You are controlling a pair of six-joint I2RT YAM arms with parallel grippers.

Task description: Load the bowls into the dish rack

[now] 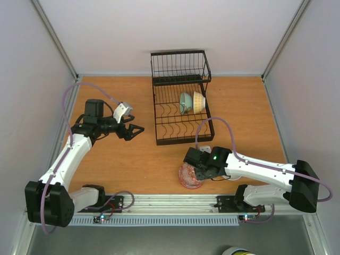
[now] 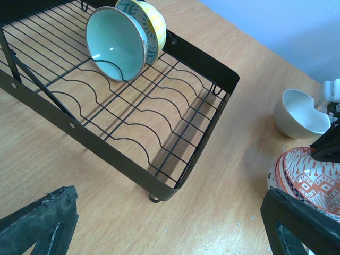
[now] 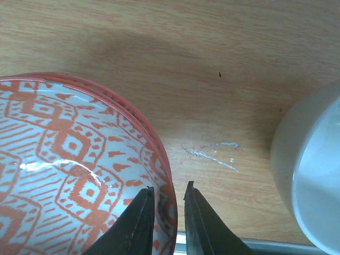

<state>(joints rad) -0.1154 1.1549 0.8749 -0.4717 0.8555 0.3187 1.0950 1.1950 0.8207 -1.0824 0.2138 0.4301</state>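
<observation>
With the pale green ceramic bowl and yellow-centred bowl already in the black wire dish rack at twelve o'clock, the right hand pinches the red-patterned bowl by its rim at six o'clock on the worktop, the plain white bowl waits beside it, and the left hand gapes empty.

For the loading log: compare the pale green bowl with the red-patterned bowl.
The pale green bowl stands on edge in the dish rack; the red-patterned bowl sits opening-up on the table. The green one is plain inside, the red one patterned. Both are round bowls.
</observation>
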